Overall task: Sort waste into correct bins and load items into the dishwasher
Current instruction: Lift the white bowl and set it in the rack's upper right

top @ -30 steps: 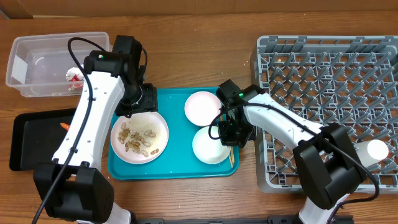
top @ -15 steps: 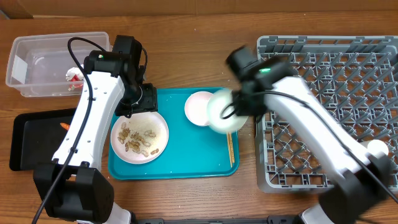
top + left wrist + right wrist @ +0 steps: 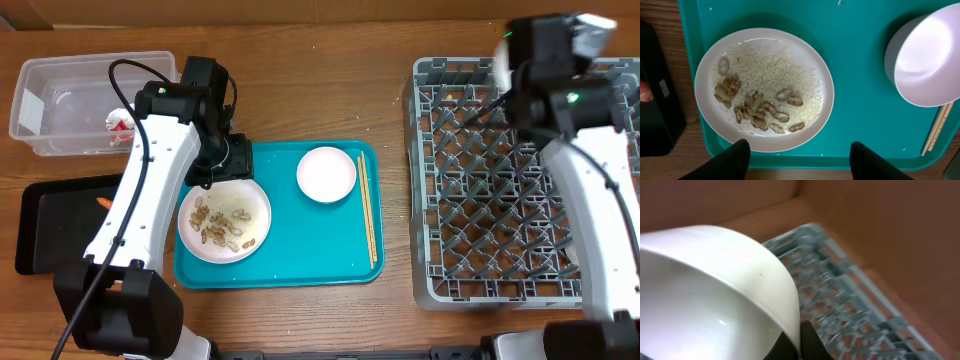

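Observation:
My left gripper (image 3: 800,150) hangs open over the far rim of a white plate (image 3: 765,87) that holds rice and tan peanut-like scraps (image 3: 757,107); nothing is between its fingers. The plate (image 3: 224,222) lies on the teal tray (image 3: 300,250) beside a white bowl (image 3: 326,173) and two chopsticks (image 3: 367,205). My right gripper (image 3: 802,340) is shut on the rim of a second white bowl (image 3: 715,290), held high above the grey dishwasher rack (image 3: 840,295). In the overhead view the right arm (image 3: 560,70) is raised over the rack's (image 3: 500,200) far side and blurred.
A clear tub (image 3: 60,90) at the far left holds a red wrapper (image 3: 122,122). In front of it is a black tray (image 3: 50,230) with an orange carrot (image 3: 103,203). Bare wooden table lies between the teal tray and the rack.
My right arm lifted the second bowl off the teal tray and swung it up and right over the rack, uncovering the chopsticks. The left arm stayed still.

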`<act>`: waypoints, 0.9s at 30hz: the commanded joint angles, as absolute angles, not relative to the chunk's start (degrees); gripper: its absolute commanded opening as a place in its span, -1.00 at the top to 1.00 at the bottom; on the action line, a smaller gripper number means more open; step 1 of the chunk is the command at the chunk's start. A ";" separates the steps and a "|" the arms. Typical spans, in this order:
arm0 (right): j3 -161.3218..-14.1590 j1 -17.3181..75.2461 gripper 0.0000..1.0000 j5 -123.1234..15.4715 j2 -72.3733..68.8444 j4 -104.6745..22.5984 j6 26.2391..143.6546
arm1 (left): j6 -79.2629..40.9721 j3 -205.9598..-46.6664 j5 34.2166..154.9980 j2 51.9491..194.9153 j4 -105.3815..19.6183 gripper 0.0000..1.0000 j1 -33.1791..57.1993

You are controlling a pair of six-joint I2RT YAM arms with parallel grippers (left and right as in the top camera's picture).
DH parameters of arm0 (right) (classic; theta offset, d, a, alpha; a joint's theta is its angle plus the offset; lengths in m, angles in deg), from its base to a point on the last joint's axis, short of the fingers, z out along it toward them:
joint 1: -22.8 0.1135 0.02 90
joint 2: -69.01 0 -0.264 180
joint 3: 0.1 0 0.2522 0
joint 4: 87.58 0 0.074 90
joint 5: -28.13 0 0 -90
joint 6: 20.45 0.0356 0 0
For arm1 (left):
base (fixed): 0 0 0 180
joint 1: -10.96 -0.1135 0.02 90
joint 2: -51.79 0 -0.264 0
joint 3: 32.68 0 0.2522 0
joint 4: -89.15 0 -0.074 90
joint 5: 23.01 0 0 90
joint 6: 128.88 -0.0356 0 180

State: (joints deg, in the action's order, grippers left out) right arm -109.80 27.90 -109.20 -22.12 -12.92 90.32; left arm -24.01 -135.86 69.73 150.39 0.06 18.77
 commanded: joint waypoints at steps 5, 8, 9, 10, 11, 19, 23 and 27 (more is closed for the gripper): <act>-108.67 16.34 0.92 -133.83 -30.58 -22.06 90.06 | -23.42 -136.91 69.45 148.91 -0.07 -0.32 18.49; -108.67 12.93 0.92 -137.16 -35.02 -23.69 89.08 | -23.42 -136.91 69.56 148.91 -0.12 -0.32 18.49; -108.67 11.88 0.92 -137.70 -36.53 -24.11 89.08 | -23.42 -136.91 69.56 148.91 -0.12 -0.32 18.49; -108.67 10.90 0.92 -137.90 -37.90 -24.46 89.08 | -23.42 -136.91 69.56 148.91 -0.14 -0.32 18.49; -108.67 10.05 0.92 -137.94 -39.39 -24.87 89.08 | -23.42 -136.91 69.58 148.91 -0.16 -0.32 18.49; -108.67 6.88 0.92 -139.25 -48.68 -27.50 89.17 | -23.42 -136.91 69.60 148.91 -0.27 -0.31 18.49; -108.52 8.43 0.92 -136.32 -50.93 -27.21 90.39 | -23.42 -136.91 70.28 148.91 -0.91 -0.32 18.49; -107.97 10.55 0.92 -131.63 -51.04 -26.47 92.36 | -23.42 -136.91 71.07 148.91 -1.23 -0.33 18.49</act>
